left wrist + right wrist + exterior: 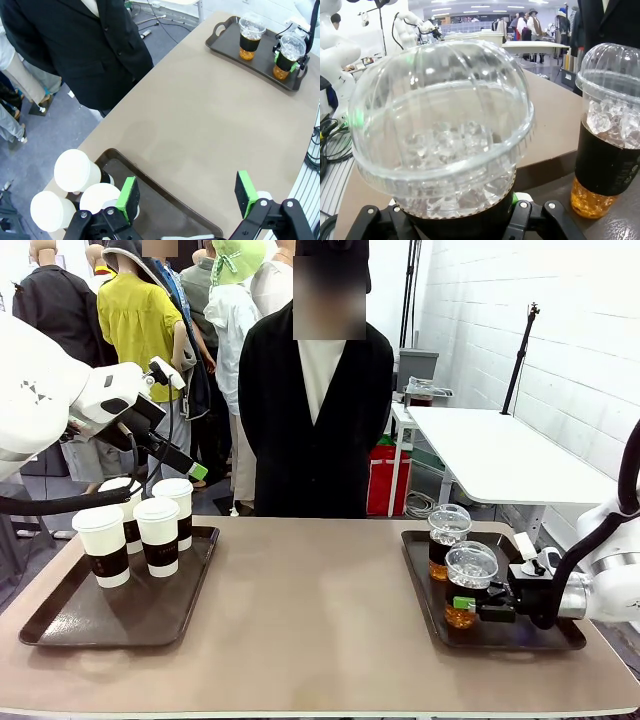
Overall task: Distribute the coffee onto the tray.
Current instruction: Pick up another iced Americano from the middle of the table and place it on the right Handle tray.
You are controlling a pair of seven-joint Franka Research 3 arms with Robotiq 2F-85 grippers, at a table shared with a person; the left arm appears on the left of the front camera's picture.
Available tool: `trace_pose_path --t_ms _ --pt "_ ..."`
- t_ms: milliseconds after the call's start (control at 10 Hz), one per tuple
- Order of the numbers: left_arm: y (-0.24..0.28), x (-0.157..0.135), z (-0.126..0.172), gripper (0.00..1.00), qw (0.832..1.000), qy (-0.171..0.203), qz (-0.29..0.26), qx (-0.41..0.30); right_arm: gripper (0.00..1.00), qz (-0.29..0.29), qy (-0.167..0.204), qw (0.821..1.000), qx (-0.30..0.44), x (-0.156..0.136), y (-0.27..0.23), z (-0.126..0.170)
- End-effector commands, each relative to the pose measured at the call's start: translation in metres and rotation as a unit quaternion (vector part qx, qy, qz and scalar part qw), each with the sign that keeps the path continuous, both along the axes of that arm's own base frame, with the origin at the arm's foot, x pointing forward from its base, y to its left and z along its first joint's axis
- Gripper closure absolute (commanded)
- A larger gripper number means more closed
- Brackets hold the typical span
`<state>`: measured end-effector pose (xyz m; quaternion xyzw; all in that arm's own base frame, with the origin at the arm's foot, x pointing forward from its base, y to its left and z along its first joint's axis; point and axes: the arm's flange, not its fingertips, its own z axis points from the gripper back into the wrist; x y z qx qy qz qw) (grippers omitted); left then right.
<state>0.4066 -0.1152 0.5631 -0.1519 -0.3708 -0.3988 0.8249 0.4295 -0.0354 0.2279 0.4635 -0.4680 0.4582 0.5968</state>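
Here, a beige worktop [320,620] carries two dark brown plastic trays, with a person in a black jacket [315,410] standing at the far side. The left tray [60,625] holds four white paper cups with white lids and dark brown bands [157,535], grouped at its far end. The right tray [500,635] holds two clear plastic dome-lidded cups of brown iced coffee: the nearer one [468,582] and the farther one [448,538], standing just beside each other.

The right hand [466,604] reaches in low from the right edge, roughly level with the worktop, and is clamped on the nearer iced coffee cup around its dark sleeve. In the right wrist view this cup [445,150] sits between the black fingers, with the farther cup [610,135] close alongside.

The risk, as a judgement: the thin plastic could buckle or slip in a tight squeeze, and a tilted lift might spill coffee or knock the neighbouring cup, since they stand so near.

The left hand [185,455] hangs raised above the paper cups, angled downward, with its green pads [129,197] apart and nothing between them; whether it is directly over a cup is hard to tell
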Motion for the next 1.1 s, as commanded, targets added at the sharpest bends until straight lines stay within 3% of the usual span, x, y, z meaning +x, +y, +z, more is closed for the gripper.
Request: trace_pose_path --t_ms 0,100,300,1000 --pt "0.002 0.000 -0.001 0.00 1.000 0.003 -0.002 -0.005 0.34 -0.005 -0.010 1.000 0.018 0.006 0.003 -0.002" --pt "0.002 0.000 -0.001 0.00 1.000 0.003 -0.002 -0.005 0.34 -0.005 -0.008 1.000 0.020 0.006 0.004 -0.001" --pt "0.002 0.000 -0.001 0.00 1.000 0.003 -0.002 -0.005 0.00 -0.001 0.006 1.000 0.021 0.005 0.004 -0.002" --pt "0.002 0.000 -0.001 0.00 1.000 0.003 -0.002 -0.005 0.00 -0.026 0.032 0.999 0.008 -0.014 -0.015 0.005"
